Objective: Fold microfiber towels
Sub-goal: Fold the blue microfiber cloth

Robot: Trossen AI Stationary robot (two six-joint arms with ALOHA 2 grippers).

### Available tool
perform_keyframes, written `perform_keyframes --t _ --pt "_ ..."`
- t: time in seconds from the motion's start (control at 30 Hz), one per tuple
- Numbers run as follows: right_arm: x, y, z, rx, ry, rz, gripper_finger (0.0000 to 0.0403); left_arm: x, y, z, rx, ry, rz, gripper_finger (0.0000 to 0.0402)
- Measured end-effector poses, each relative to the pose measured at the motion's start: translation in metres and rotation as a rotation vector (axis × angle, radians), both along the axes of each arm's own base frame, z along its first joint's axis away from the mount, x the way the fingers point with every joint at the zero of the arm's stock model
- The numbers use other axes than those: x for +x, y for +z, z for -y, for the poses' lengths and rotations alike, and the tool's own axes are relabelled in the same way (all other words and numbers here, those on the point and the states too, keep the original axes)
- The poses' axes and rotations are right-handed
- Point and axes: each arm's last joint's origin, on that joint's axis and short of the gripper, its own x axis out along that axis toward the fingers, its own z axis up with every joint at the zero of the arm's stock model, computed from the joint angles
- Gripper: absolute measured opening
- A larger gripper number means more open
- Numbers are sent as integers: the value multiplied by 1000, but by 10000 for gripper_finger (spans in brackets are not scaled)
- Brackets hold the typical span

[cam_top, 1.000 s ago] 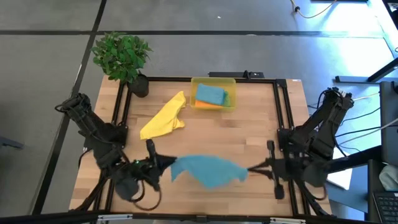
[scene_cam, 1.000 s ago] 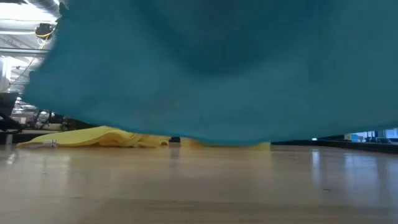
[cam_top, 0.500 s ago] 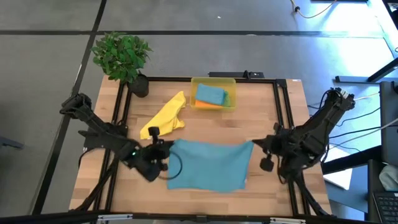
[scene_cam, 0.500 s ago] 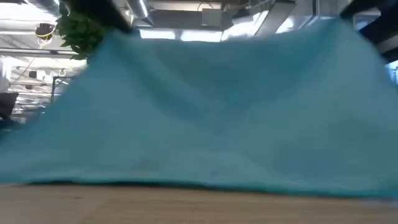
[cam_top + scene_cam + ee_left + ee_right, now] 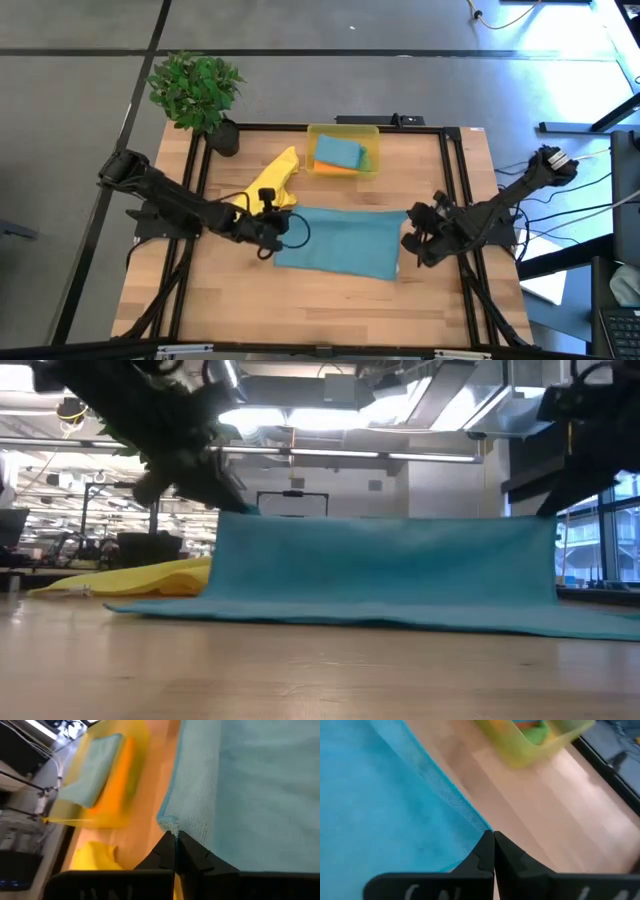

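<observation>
Two end effectors, one teal towel stretched flat-ish between them

Left end effector (image 5: pixel 272 224) and right end effector (image 5: pixel 410 228) are each pinched shut on a far corner of the teal towel (image 5: pixel 340 242), lifting that edge taut while the near edge lies on the wooden surface (image 5: pixel 330 300) (plenty of bare wood up front). Yellow towel (image 5: pixel 270 185) sits crumpled nearby; more soft, nubby cloths sit folded in the translucent bin (image 5: pixel 343 133).
</observation>
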Motion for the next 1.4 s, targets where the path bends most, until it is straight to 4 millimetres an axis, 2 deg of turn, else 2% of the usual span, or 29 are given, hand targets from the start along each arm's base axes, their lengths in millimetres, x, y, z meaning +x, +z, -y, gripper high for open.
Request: perform_keyframes --t 0.33,0.57,0.7,0.8,1.0,1.17,1.4 --pt "6 -4 20 -111 -33 -58 0 8 1 -34 118 79 -12 0" --pt "10 -3 15 -109 16 -31 0 7 4 -27 220 82 -7 0" --pt "9 -4 20 -144 -9 -47 0 7 7 -30 216 89 1 0" --pt "11 -11 24 -141 -30 -23 0 6 2 -37 183 89 8 0" --pt "17 -32 24 -82 35 29 0 -6 -21 -43 176 66 103 0" --pt "15 -41 24 -59 58 50 0 -18 -34 -36 181 9 136 0" --pt "16 -27 8 -41 210 163 0 -28 -36 -2 222 -135 153 0"
